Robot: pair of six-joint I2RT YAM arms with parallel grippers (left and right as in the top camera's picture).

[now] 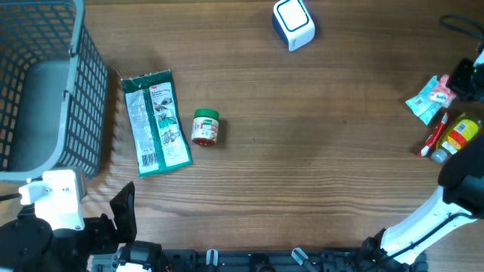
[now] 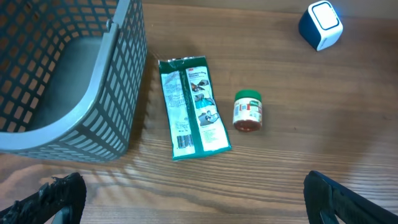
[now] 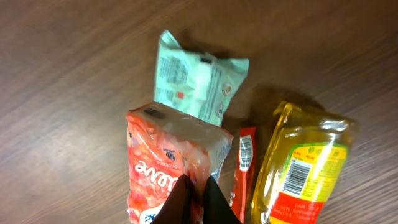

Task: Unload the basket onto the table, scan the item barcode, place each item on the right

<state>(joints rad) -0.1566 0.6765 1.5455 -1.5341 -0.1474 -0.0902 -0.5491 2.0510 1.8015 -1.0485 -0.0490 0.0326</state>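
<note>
The fingers (image 3: 180, 205) of the right gripper (image 3: 198, 182) are pinched shut on the upper edge of an orange-red snack packet (image 3: 165, 162). The left gripper (image 2: 193, 180) hangs idle with its jaws spread wide and nothing between them.

The landmark is the white and blue barcode scanner (image 1: 293, 23). The held packet is well to the right of the scanner and nearer to the robot. It sits in a small pile with a mint-green sachet (image 3: 199, 78), a red tube (image 3: 245, 158) and a yellow pack (image 3: 305, 162). Far to the left of the scanner lie a green pouch (image 1: 155, 121), a small jar (image 1: 205, 127) and a grey basket (image 1: 83, 98).

I judge that the step of putting the packet down is in hand. The next move calls for letting go of the packet on the pile.
</note>
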